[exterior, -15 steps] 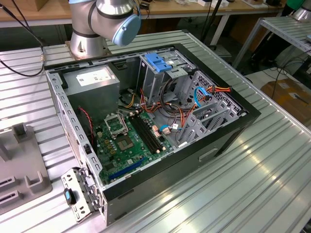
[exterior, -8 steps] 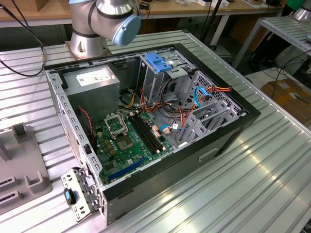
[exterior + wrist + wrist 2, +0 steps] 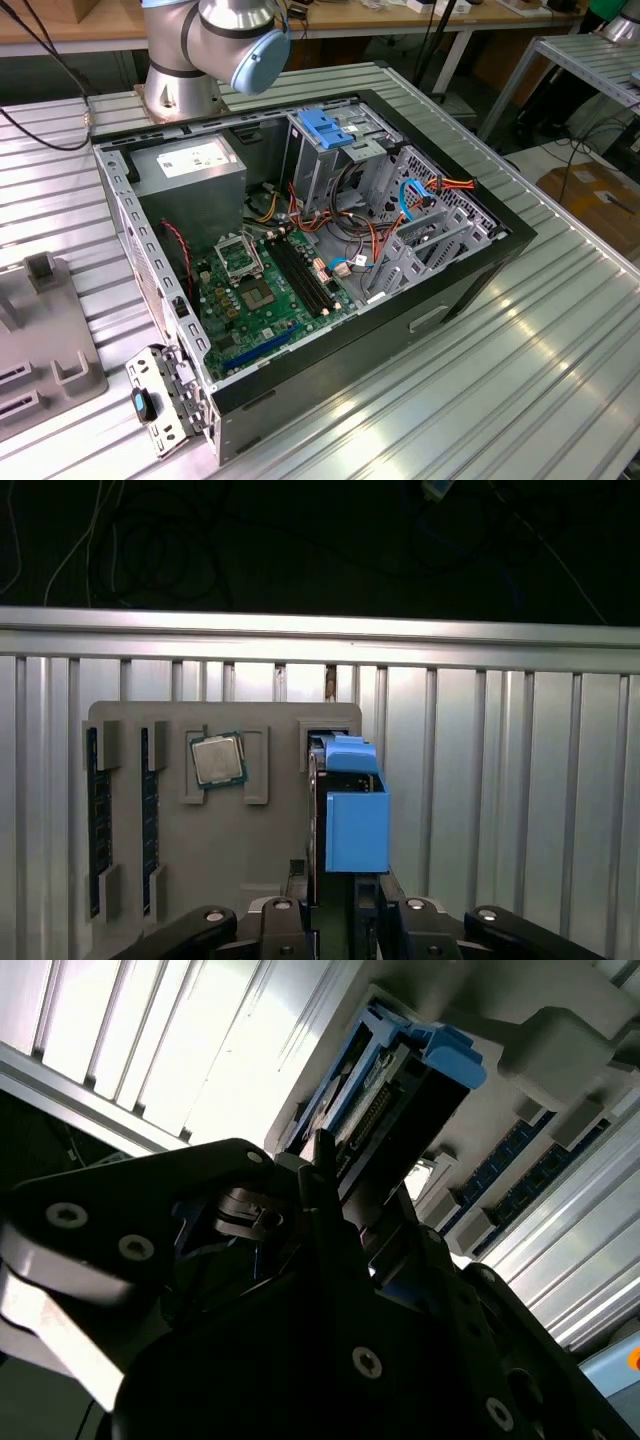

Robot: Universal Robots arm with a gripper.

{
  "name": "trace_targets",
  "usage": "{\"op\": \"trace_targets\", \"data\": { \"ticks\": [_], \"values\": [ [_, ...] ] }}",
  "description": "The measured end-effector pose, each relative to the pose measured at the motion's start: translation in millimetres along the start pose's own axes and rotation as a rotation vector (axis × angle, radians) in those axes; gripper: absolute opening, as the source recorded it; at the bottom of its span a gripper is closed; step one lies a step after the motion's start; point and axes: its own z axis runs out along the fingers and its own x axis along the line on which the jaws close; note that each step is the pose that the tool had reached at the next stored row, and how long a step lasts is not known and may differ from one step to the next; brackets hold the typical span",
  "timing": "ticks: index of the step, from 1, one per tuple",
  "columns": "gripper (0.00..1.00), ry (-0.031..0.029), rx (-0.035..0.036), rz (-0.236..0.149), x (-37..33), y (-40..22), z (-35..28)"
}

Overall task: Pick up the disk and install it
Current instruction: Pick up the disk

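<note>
first wrist view | 2 dark memory sticks point(image 3: 92, 820) slotted in grey slotted plastic tray point(image 3: 260, 860) | square silver processor chip point(image 3: 217, 759) in tray recess | grey-metal disk in blue plastic frame point(image 3: 356, 825) standing on edge in tray slot | black gripper point(image 3: 347, 905) at disk's end, grasped or loose: cannot tell | ribbed metal table point(image 3: 520, 780) under tray

Even overhead light falls on the desk point(image 3: 520, 380) in the exterior view. Pale glare streaks run along its ribs just beside the computer case point(image 3: 470, 290), whose inside lies in soft shade. In the second wrist view the desk's ribs burn out to white, and the tool point(image 3: 360, 1195) is a dark, sharp-edged mass. In the first wrist view, everything beyond the desk is nearly black.
</note>
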Motion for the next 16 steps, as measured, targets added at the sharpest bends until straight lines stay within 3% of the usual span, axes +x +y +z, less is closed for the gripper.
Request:
{"op": "trace_targets", "data": {
  "ticks": [14,16],
  "values": [
    [0.35,0.0001,-0.0001,0.0,0.0,0.0,-2.1],
    [0.35,0.0001,-0.0002,0.0,-0.1,-0.1,-6.1]
  ]
}}
